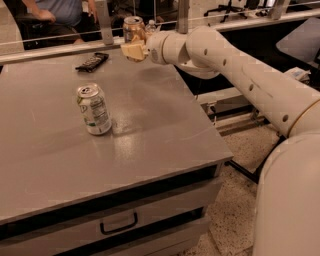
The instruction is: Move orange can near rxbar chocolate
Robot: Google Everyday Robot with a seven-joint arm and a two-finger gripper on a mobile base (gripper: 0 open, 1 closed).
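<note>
The orange can is held in my gripper above the far edge of the grey table, upright, its silver top showing. The gripper is shut on the can, its pale fingers wrapped around the lower body. The rxbar chocolate is a flat black bar lying on the table at the far left, a short way left of and below the held can.
A white and green can stands upright on the left middle of the table. A rail and a seated person are behind the far edge. Drawers sit under the front edge.
</note>
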